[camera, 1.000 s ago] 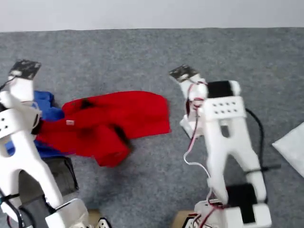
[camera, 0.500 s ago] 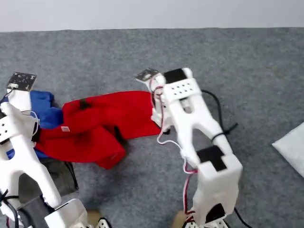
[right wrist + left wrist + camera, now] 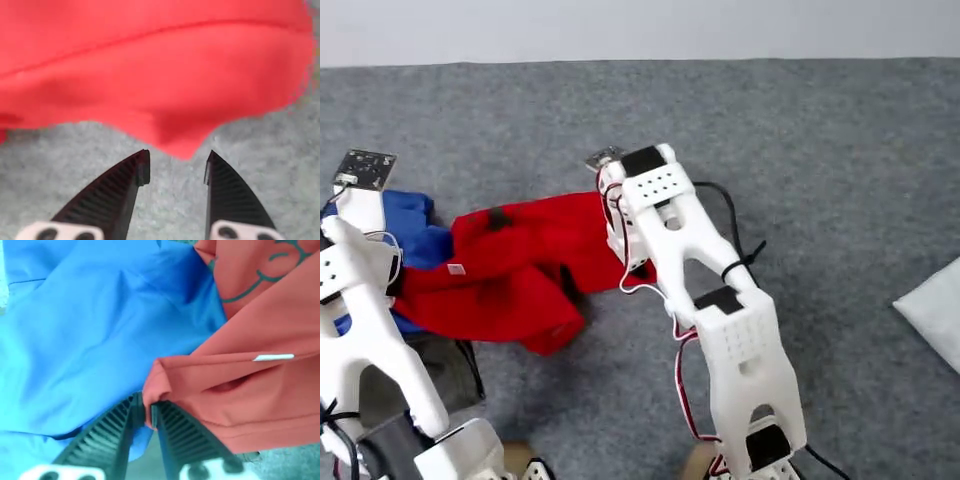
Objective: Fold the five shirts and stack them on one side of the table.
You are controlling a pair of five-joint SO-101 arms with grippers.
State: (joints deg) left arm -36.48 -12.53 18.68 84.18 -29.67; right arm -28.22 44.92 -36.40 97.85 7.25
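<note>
Red shirt (image 3: 520,265) lies crumpled on the grey table (image 3: 840,180), on the left arm's side, partly overlapping a blue shirt (image 3: 418,225). Left gripper (image 3: 148,412): jaws clamped on a folded edge of the red shirt, above the blue one. Right gripper (image 3: 175,167): jaws apart, holding nothing, tips just off the red shirt's opposite edge, over bare table. A white item (image 3: 932,312) lies well apart.

No text is legible anywhere, including on the red shirt (image 3: 260,390).
</note>
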